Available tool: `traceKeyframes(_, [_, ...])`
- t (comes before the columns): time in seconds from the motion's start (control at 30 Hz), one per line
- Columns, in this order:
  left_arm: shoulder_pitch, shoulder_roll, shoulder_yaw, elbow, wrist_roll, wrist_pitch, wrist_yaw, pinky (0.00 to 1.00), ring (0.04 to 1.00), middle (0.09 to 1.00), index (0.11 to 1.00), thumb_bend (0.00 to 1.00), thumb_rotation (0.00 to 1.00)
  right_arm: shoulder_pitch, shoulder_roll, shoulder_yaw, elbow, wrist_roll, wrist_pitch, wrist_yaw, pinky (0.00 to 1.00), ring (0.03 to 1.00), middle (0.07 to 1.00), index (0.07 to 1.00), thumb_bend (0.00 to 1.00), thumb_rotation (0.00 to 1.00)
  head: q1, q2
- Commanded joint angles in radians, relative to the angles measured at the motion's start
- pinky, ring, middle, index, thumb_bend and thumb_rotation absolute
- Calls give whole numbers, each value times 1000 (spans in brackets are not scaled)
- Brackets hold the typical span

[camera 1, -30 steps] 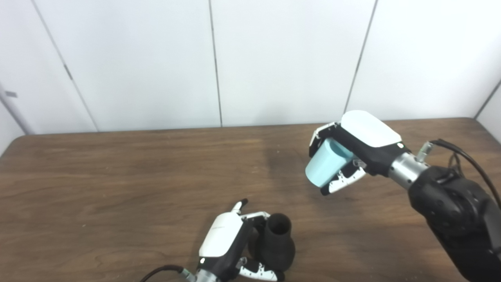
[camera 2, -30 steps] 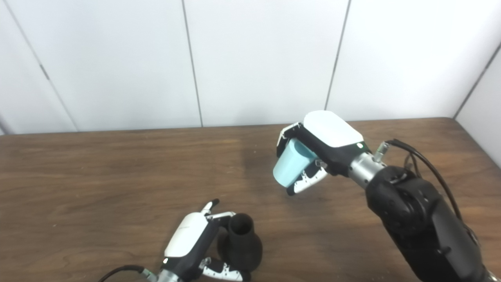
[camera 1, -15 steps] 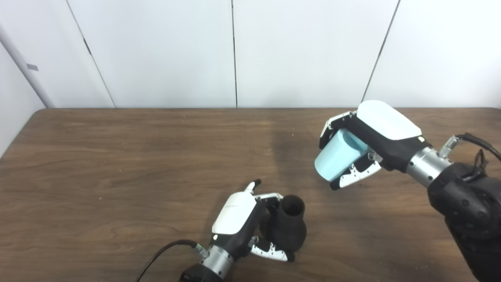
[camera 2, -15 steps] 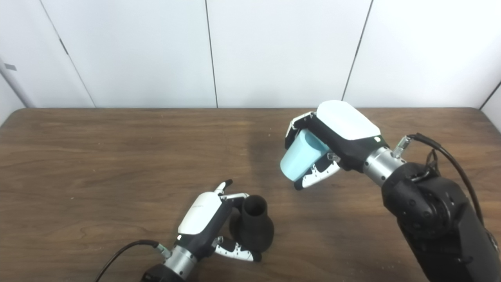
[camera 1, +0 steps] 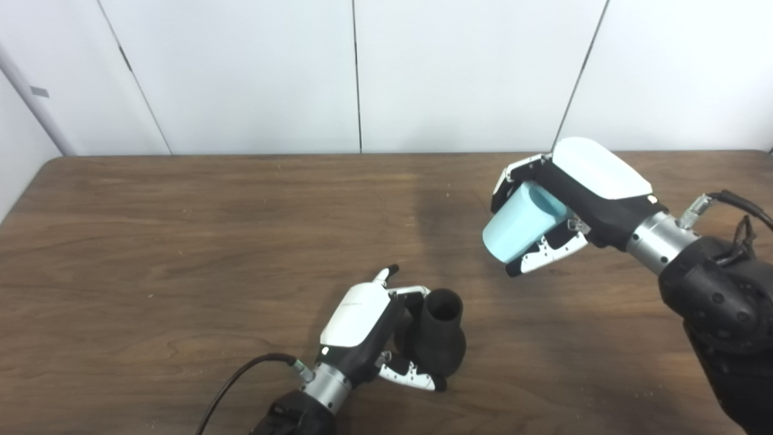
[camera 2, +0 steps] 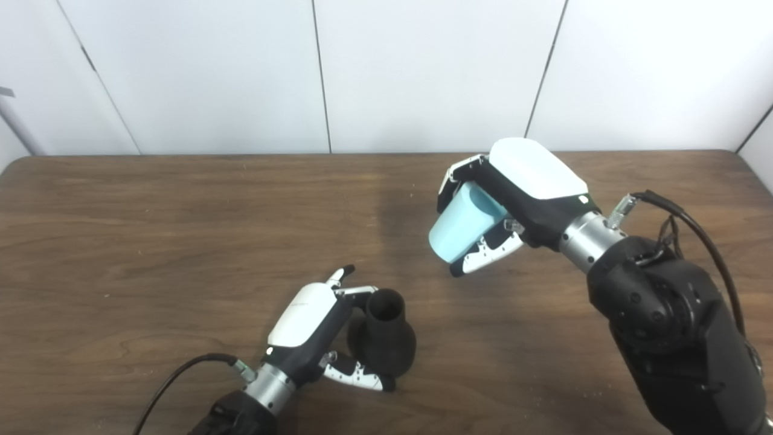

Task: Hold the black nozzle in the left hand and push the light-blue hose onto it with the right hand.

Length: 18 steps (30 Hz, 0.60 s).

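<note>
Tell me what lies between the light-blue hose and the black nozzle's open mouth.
Nothing: only bare table shows between the light-blue hose in the right hand and the black nozzle, in both eye views.

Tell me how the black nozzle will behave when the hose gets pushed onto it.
The black nozzle stands upright, wide base down, narrow neck up, so a sideways push could tip it. The left hand wraps it, which likely steadies it. It looks rigid.

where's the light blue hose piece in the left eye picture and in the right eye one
Left eye view: the light-blue tapered hose piece sits right of centre, gripped in the right hand.
Right eye view: the same hose piece appears nearer the centre, in that hand.
Shared landmark: the black flared nozzle, low and centre, beside the left hand.
</note>
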Motion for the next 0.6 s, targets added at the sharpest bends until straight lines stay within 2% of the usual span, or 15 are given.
traceKeyframes(0.0, [44, 52, 21, 36, 28, 70, -56, 1000, 608, 492, 487, 520, 0, -47, -1, -20, -22, -6, -13, -20, 459, 431, 483, 498, 504, 0, 0, 2])
traceKeyframes(0.2, [47, 61, 33, 23, 17, 71, -67, 1000, 613, 476, 498, 520, 0, -54, 7, -20, -31, -15, -4, -13, 450, 433, 481, 496, 504, 0, -16, 5])
traceKeyframes(0.33, [50, 68, 40, 19, 13, 72, -70, 1000, 612, 453, 509, 520, 0, -53, 12, -21, -44, -19, 0, -8, 404, 434, 479, 487, 504, 0, -26, 9])
traceKeyframes(0.57, [56, 69, 56, 22, 0, 73, -67, 1000, 603, 458, 504, 520, 0, -56, 25, -18, -125, -29, 42, 35, 373, 427, 486, 489, 503, 0, -55, 20])
